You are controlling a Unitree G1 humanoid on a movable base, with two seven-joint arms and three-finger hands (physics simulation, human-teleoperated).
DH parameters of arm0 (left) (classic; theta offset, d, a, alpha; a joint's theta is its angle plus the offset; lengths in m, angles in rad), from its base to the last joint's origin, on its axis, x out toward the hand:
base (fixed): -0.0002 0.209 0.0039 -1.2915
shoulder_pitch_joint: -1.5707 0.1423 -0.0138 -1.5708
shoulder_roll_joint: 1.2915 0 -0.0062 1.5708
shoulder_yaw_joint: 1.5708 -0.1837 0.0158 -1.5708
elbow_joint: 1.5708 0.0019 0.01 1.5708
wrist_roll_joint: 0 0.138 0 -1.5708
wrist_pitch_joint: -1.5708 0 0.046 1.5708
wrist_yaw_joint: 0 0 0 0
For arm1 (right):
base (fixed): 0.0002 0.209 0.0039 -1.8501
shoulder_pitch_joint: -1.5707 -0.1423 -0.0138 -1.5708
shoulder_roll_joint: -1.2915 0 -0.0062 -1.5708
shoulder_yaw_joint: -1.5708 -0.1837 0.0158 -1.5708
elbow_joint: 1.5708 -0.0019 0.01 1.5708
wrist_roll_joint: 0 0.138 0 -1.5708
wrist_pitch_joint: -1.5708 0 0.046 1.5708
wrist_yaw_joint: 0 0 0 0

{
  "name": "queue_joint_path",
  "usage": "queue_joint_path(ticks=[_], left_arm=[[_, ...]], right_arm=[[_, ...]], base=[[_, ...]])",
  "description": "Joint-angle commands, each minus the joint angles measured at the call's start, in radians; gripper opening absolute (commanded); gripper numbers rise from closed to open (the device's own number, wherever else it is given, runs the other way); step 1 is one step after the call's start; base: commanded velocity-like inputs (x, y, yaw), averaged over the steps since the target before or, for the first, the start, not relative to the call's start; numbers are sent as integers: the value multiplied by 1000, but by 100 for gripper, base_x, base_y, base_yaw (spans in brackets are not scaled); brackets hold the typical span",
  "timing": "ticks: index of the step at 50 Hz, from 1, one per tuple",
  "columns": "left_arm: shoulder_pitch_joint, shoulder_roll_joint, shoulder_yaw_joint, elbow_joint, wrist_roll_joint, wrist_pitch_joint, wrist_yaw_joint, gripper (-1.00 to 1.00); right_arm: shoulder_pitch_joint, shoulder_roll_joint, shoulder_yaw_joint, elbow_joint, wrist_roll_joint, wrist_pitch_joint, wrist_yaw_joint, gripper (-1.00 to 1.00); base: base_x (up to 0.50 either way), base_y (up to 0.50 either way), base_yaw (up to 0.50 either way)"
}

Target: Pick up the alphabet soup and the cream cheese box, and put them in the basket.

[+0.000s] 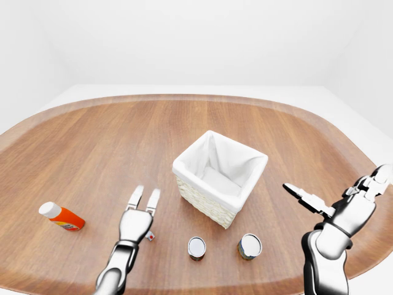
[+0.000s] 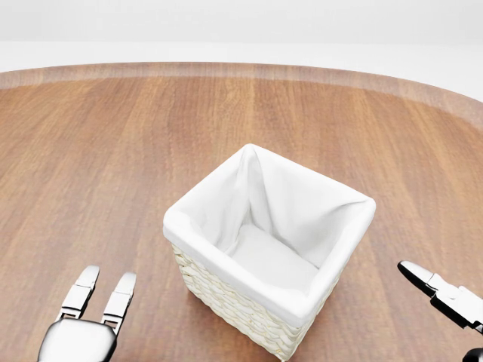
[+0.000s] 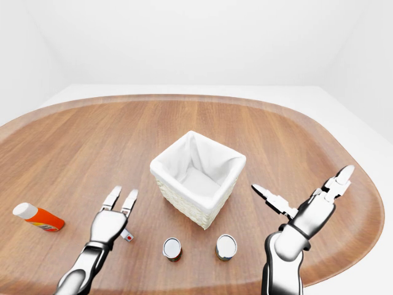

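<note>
The wicker basket with a white cloth lining stands mid-table and holds nothing. Below it in the left-eye view stand two silver-topped cans; I cannot tell which is the alphabet soup. My left hand hovers open, fingers stretched up the view, left of the cans. A small white piece with a red mark peeks out by its wrist. It may be the cream cheese box, but the rest is hidden. My right hand is open and spread, to the right of the basket.
An orange bottle with a white cap lies on its side at the far left. The oval wooden table curves away on every side, and its near rim runs just below the cans. White floor and walls surround it.
</note>
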Motion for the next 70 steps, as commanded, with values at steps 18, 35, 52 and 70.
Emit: queue_joint_path(ticks=[18,35,52,70], left_arm=[[-113,10,-58,294,-3,0,98,100],[-190,26,-86,484,-40,0,125,100],[-305,23,-132,754,-81,0,125,100],[-356,-8,-167,894,-77,0,125,100]], right_arm=[[-2,-2,0,8,-2,-4,0,100],[-1,-1,2,1,-6,3,0,100],[-2,-1,3,4,-12,2,0,100],[-1,-1,3,2,-13,4,0,100]], base=[[0,0,0],[0,0,0],[0,0,0],[0,0,0]])
